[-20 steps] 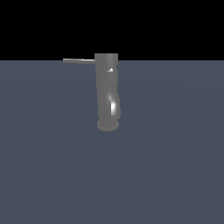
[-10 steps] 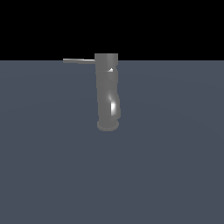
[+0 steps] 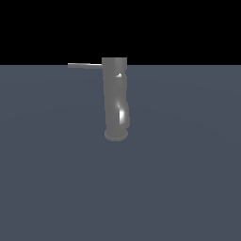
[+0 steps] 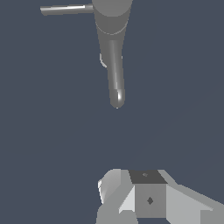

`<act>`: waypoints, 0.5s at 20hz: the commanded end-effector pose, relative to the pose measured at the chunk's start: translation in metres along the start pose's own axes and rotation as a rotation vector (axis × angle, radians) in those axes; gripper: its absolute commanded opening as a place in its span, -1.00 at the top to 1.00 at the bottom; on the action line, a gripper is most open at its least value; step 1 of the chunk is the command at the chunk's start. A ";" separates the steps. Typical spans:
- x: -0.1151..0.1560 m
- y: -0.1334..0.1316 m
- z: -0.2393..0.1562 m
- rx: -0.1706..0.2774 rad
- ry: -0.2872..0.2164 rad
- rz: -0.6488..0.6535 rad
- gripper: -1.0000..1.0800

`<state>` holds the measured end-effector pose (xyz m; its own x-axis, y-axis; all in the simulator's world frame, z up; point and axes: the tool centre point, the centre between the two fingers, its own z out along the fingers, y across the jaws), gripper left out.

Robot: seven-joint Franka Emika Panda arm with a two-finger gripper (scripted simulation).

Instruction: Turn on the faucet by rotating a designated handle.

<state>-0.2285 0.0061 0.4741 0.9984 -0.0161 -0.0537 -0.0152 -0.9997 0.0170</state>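
Nearest my wrist camera I see the fingers (image 4: 151, 197) as pale grey blocks pressed close, with no gap I can make out between them and nothing held; I read them as closed and empty, though the gripper's rear is cropped by the frame edge. The arm does not show in the exterior view at all.

Beyond them lies bare blue-grey tabletop (image 3: 188, 188), then the faucet (image 3: 116, 99), standing upright on its round base, well apart from the fingers and straight ahead of them.

Farthest is the handle (image 3: 84, 65), a thin flat bar at the faucet's top. Its long axis runs level, pointing toward the exterior view's left, crosswise to my line of approach. I judge the reach has hardly begun: I must close the whole gap and come in beside the bar to push it round.
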 end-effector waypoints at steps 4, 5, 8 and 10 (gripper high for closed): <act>0.016 -0.004 0.001 0.002 0.002 0.071 1.00; 0.020 -0.006 0.001 0.002 0.003 0.087 1.00; 0.034 -0.009 0.002 0.004 0.005 0.144 1.00; 0.044 -0.012 0.004 0.005 0.006 0.187 1.00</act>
<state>-0.1922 0.0157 0.4695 0.9843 -0.1704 -0.0452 -0.1696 -0.9853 0.0206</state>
